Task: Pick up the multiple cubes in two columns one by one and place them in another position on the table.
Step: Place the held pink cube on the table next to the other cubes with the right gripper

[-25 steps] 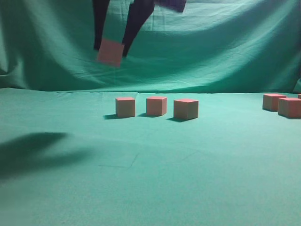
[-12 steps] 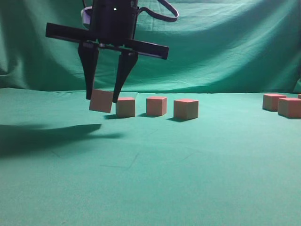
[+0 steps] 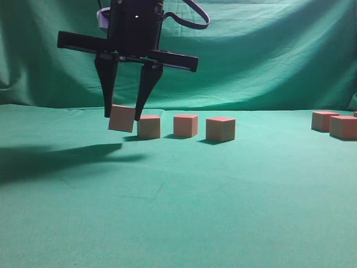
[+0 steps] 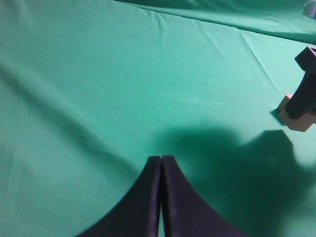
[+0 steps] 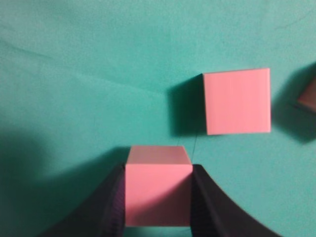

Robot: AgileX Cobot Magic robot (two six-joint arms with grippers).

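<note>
My right gripper (image 3: 121, 117) has reached across to the left of the exterior view and is shut on a salmon-pink cube (image 3: 122, 118), held slightly tilted, low over the teal table (image 3: 178, 212). In the right wrist view the held cube (image 5: 158, 192) sits between the dark fingers (image 5: 158, 202). Three cubes stand in a row just to its right: (image 3: 149, 127), (image 3: 186, 125), (image 3: 220, 129). The nearest one also shows in the right wrist view (image 5: 237, 101). My left gripper (image 4: 161, 160) is shut and empty above bare cloth.
Two more cubes (image 3: 324, 120), (image 3: 343, 127) stand at the far right edge. A wrinkled green backdrop (image 3: 251, 56) hangs behind the table. The left wrist view shows the right gripper's finger (image 4: 306, 89) and its cube (image 4: 296, 121) at its right edge.
My right gripper came down with the cube from high above to just left of the row. Over the last half second it barely moved.
</note>
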